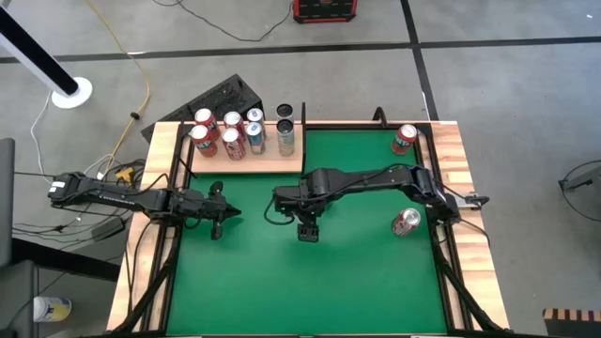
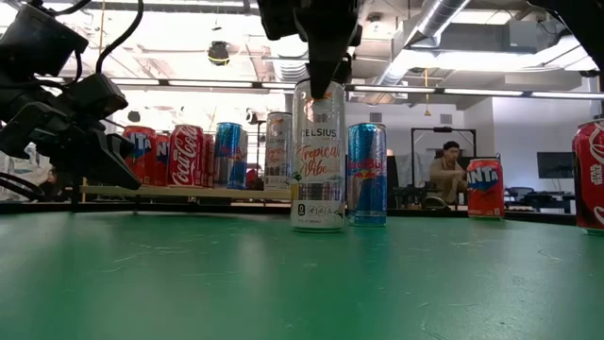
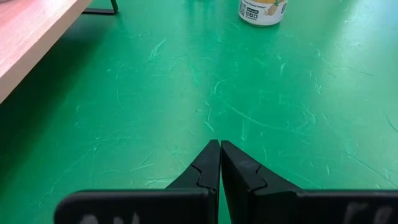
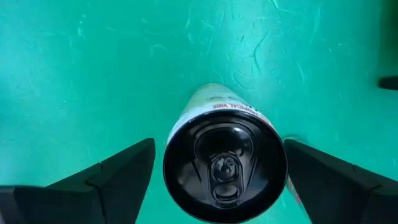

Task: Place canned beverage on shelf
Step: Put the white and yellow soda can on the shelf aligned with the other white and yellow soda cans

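A tall white Celsius can [image 2: 318, 156] stands upright on its base on the green tabletop, near the middle. My right gripper [image 4: 219, 144] hangs right above it, pointing down and open. One finger [image 4: 118, 174] stands on each side of the can's dark top [image 4: 224, 165], with a gap on both sides. In the high view the right gripper [image 1: 308, 228] hides the can. The pale-wood shelf [image 1: 272, 160] lies at the far left of the table and holds several cans. My left gripper [image 3: 220, 144] is shut and empty, low over the table at the left [image 1: 233, 212].
Two slim cans [image 1: 285, 136] stand at the shelf's right end. A red can [image 1: 405, 139] stands at the far right, and another can [image 1: 406, 222] stands by the right edge. A person [image 2: 451, 170] sits in the room behind. Bare green felt [image 1: 310, 291] lies toward the near edge.
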Controlling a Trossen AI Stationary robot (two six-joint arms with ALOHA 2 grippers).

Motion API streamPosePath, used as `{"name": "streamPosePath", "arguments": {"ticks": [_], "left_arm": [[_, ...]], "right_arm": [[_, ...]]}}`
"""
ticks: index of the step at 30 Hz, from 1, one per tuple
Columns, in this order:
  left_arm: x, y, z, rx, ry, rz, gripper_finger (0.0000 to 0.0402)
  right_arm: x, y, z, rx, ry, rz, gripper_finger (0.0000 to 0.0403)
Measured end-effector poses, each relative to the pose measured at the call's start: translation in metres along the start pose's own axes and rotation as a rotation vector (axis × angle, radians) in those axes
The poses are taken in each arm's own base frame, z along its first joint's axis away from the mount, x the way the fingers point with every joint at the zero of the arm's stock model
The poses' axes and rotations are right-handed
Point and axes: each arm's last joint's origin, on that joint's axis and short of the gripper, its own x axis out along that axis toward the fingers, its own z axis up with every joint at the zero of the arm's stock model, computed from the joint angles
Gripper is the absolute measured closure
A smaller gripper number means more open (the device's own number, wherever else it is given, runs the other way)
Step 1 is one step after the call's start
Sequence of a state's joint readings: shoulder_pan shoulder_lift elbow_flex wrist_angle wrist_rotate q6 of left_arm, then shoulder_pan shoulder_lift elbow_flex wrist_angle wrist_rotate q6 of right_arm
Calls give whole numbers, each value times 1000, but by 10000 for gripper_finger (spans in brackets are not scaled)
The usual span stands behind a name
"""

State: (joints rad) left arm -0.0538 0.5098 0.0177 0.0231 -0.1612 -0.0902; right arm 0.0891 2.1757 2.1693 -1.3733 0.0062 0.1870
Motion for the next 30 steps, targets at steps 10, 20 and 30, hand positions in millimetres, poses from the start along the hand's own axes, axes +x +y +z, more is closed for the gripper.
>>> {"name": "streamPosePath", "arguments": {"ticks": [10,20,30], "left_arm": [[0,0,0,0,0,0,402],[0,0,0,0,0,0,402],[0,0,0,0,0,0,402]], "right_arm": [[-3,-2,-1,-37,-7,-28,131],[-34,-25,18,-148,-205,-79,131],[-39,-93,32,-175,-311,-155,131]]}}
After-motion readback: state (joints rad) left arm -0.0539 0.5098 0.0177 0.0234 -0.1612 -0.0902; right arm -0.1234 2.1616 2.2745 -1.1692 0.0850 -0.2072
